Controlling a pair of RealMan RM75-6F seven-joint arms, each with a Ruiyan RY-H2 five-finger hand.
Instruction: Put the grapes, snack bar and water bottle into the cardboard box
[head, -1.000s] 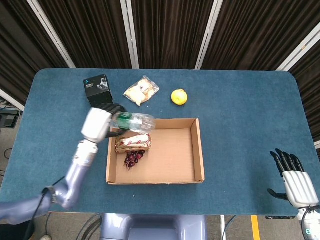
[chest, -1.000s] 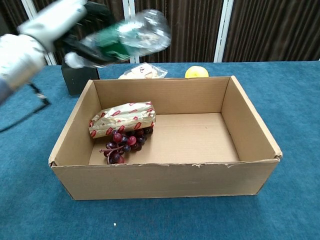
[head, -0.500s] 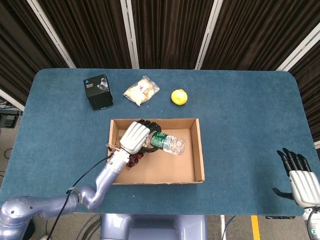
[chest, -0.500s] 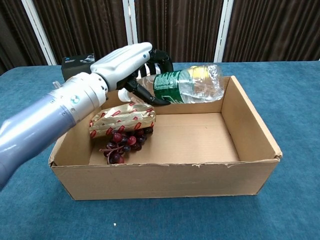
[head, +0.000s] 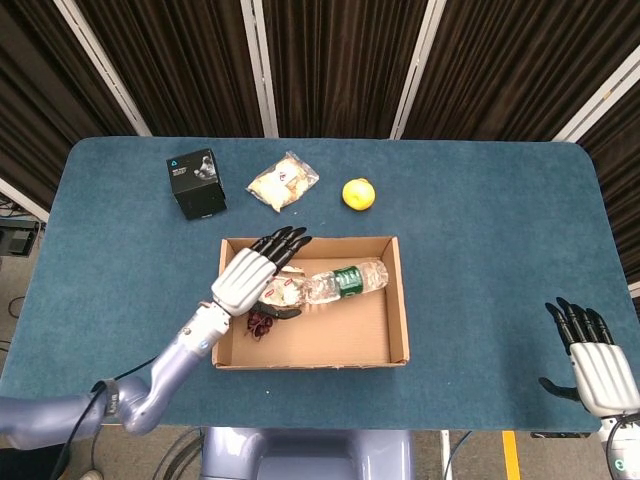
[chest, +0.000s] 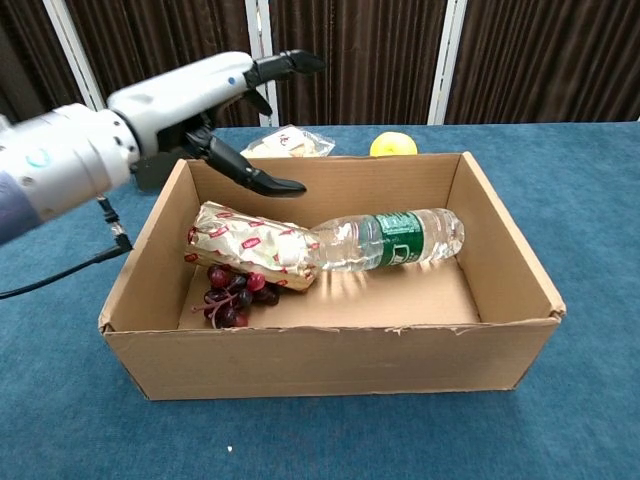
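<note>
Black-fingered and spread, the left hand (head: 250, 272) hovered empty over the cardboard box (head: 398, 300). Inside the box lay the water bottle (chest: 385, 240), touching the snack bar (chest: 250, 242), which sat on the grapes (chest: 228, 292). Well outside the box, the right hand (head: 592, 358) hung empty, fingers apart.

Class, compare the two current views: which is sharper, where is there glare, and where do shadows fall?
Head view: evenly lit, sharp, soft shadow inside the cardboard box. Chest view: also sharp, with highlights on the water bottle and snack bar wrapper; the open left hand shows slight motion blur.
</note>
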